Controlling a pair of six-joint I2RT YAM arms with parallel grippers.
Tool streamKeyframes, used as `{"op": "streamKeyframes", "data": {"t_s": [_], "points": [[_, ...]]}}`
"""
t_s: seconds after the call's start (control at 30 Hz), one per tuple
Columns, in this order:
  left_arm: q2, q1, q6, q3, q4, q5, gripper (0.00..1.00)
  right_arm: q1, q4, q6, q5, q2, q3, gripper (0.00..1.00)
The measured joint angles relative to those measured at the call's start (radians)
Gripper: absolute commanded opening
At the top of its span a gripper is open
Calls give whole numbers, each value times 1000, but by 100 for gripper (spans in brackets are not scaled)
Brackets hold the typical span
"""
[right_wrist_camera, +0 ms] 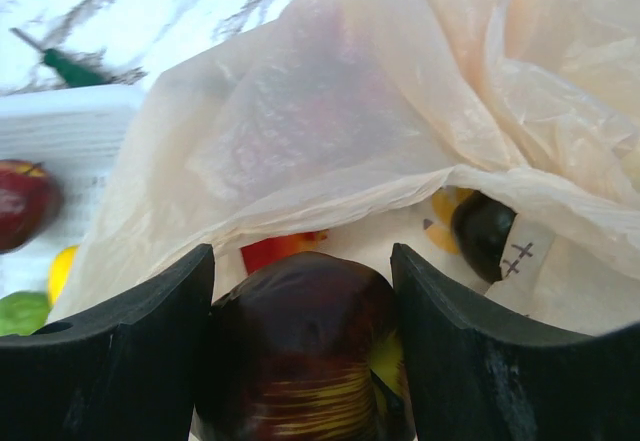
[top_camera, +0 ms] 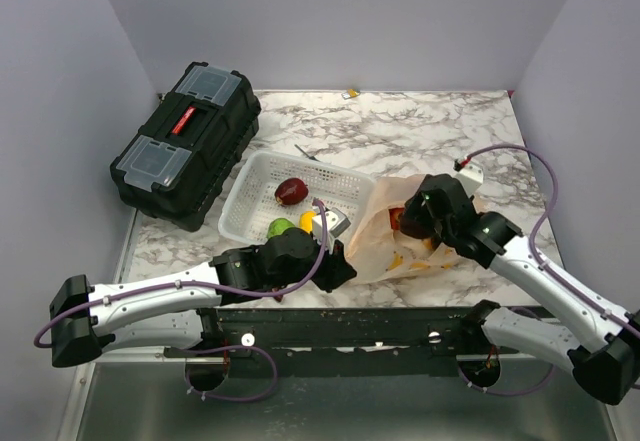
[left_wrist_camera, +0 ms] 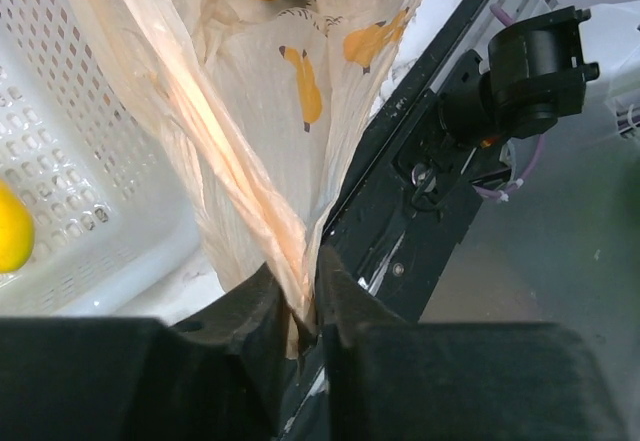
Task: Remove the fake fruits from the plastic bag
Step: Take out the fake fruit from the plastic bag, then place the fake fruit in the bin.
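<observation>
The peach plastic bag (top_camera: 420, 246) lies at the table's front right, its mouth facing up. My left gripper (top_camera: 340, 261) pinches the bag's edge; in the left wrist view the gathered film (left_wrist_camera: 270, 211) runs down between the nearly closed fingers of the left gripper (left_wrist_camera: 305, 301). My right gripper (top_camera: 412, 219) is inside the bag's mouth, shut on a dark red fruit (right_wrist_camera: 300, 351) with yellow streaks. Deeper inside lie a red fruit (right_wrist_camera: 275, 249) and a dark purple one (right_wrist_camera: 482, 233). The basket holds a red apple (top_camera: 291, 192), a green fruit (top_camera: 280, 228) and a yellow fruit (top_camera: 307, 221).
A black toolbox (top_camera: 187, 141) stands at the back left, close to the basket. A small thin metal object (top_camera: 305, 151) lies just behind the basket. The table's black front rail (left_wrist_camera: 420, 191) runs right beside my left gripper.
</observation>
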Motion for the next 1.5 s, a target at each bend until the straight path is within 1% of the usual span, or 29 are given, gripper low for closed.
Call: {"op": "streamKeyframes", "data": {"t_s": [0.1, 0.17, 0.3, 0.4, 0.47, 0.53, 0.63, 0.77, 0.83, 0.87, 1.0, 1.23, 1.5], "points": [[5, 0, 3, 1, -1, 0, 31, 0, -9, -1, -43, -53, 2, 34], [9, 0, 7, 4, -3, 0, 38, 0, -29, -1, -66, -67, 17, 34], [8, 0, 19, 11, -14, -1, 60, 0, -62, -13, -89, -64, 89, 34], [-2, 0, 31, 18, -32, -4, 74, 0, -70, -35, -93, -41, 178, 34], [-21, 0, 39, 22, -40, -11, 80, 0, -71, -53, -93, -11, 245, 34], [-50, 0, 47, 23, -50, -21, 83, 0, -68, -74, -94, 24, 306, 34], [-94, 0, 53, 23, -65, -38, 87, 0, -52, -106, -101, 88, 380, 34], [-151, 0, 58, 25, -95, -67, 89, 0, -19, -143, -131, 190, 454, 34], [-173, 0, 60, 25, -106, -82, 95, 0, 1, -160, -153, 245, 480, 34], [-190, 0, 61, 25, -116, -92, 98, 0, 1, -160, -153, 245, 480, 34], [-261, 0, 64, 25, -152, -137, 99, 11, 29, -190, -196, 389, 539, 34], [-380, 0, 64, 24, -204, -220, 99, 86, 43, -224, -208, 599, 640, 33], [-434, 0, 63, 18, -239, -271, 99, 175, 69, -292, -193, 779, 724, 33]]}}
